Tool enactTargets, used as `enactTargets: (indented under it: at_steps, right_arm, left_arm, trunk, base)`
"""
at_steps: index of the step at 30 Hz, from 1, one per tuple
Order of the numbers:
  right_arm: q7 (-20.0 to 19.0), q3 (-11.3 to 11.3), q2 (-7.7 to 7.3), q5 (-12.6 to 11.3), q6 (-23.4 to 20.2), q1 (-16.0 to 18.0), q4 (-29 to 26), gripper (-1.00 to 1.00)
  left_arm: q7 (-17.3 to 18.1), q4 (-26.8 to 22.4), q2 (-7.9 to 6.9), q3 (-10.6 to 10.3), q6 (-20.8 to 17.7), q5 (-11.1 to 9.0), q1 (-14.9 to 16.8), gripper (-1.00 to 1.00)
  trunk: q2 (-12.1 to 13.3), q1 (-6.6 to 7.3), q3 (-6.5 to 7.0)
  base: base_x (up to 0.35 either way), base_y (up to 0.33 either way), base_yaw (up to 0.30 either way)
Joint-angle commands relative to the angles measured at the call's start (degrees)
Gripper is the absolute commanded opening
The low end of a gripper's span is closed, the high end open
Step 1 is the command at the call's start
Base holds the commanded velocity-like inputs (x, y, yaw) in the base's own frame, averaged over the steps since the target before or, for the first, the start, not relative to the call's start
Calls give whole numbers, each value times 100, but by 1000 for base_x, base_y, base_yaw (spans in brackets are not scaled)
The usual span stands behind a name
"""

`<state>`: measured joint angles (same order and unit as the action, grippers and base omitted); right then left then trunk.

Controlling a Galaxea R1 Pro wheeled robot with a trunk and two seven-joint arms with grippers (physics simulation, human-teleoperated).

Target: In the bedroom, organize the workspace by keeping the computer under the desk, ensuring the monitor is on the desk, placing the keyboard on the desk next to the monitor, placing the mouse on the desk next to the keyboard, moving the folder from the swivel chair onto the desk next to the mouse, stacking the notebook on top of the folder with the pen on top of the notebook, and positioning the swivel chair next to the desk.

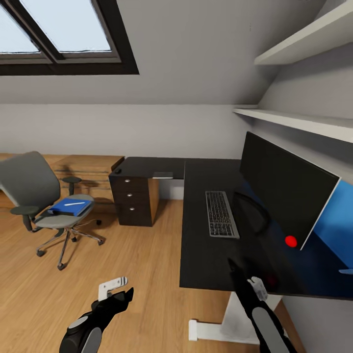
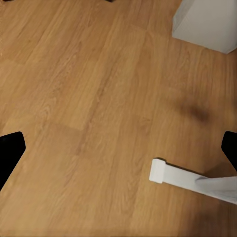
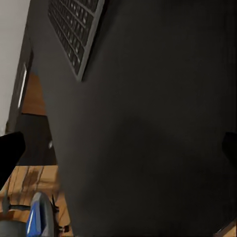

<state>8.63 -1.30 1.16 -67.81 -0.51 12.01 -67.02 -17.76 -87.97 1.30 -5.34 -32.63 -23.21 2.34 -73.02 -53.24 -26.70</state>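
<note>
Black fingers spread wide and empty on the right gripper (image 1: 240, 274), poised over the matte dark desk (image 1: 206, 264); the left gripper (image 1: 120, 294) hangs open above the plank floor (image 1: 147, 255). The flat grey keyboard (image 1: 221, 214) sits by the slim monitor (image 1: 284, 191). Looks like the folder's turn: the blue folder (image 1: 71, 206) lies on the mesh-backed chair (image 1: 44, 206), well apart, so rolling over comes next.

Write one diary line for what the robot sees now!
black flat monitor upright on dark desk | grey keyboard beside it | blue folder on grey swivel chair | left gripper open, empty | right gripper open, over desk
</note>
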Motion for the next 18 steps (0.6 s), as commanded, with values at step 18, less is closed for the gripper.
enactTargets:
  at_steps: [18]
  right_arm:
    - [1010,-759,169,2523,1366,-30,-775,100]
  left_arm:
    - [-35,-20,-6,-20,3,-44,4,100]
  trunk:
    - [238,132,102]
  base:
    - [21,36,0]
